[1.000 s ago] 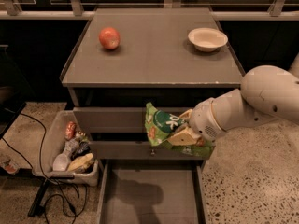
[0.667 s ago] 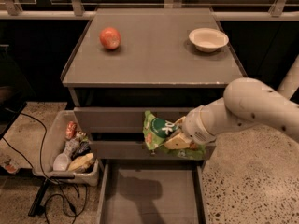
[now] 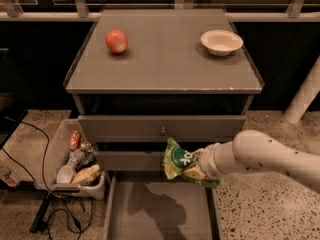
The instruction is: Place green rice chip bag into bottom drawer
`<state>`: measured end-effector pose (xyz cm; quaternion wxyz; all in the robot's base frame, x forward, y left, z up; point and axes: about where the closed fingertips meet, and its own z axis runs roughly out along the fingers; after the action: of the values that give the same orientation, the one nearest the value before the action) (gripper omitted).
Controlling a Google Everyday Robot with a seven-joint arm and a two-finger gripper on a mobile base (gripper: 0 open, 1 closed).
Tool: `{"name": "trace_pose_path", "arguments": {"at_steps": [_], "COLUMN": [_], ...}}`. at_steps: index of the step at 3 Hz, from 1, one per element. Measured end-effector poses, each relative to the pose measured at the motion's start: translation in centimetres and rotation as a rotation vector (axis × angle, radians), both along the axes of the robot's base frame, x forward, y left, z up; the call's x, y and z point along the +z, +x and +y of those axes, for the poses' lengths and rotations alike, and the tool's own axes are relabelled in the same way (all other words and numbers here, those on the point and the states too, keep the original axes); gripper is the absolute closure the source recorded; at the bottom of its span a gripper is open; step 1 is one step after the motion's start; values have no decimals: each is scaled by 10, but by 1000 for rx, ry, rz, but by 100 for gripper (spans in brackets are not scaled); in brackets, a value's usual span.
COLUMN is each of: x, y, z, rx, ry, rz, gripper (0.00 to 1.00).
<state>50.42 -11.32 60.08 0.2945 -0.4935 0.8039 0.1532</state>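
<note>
The green rice chip bag (image 3: 181, 163) is crinkled, with a dark round logo, and hangs in the air just above the back right part of the open bottom drawer (image 3: 160, 209). My gripper (image 3: 197, 168) comes in from the right on a white arm and is shut on the bag's right side; the bag covers most of its fingers. The bag casts a shadow on the drawer's flat grey floor. The two upper drawers of the grey cabinet (image 3: 162, 74) are closed.
A red apple (image 3: 116, 41) and a white bowl (image 3: 221, 42) sit on the cabinet top. A white plastic bin (image 3: 75, 161) with mixed packets stands on the floor at the left, with black cables beside it. A white post stands at the right.
My arm has lowered; the bag has come down from in front of the middle drawers to just above the bottom drawer.
</note>
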Motion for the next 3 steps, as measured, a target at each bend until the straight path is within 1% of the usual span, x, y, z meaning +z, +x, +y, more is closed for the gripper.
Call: {"name": "trace_pose_path", "arguments": {"at_steps": [1,2,3], "x": [-27,-54,-54], "y": [7,10,10], "z": [-21,-39,-39], "rx": [-49,-62,-62], "ry": [9,55,55], "rz": [-127,-175,-175], "gripper": [100,100,100]}}
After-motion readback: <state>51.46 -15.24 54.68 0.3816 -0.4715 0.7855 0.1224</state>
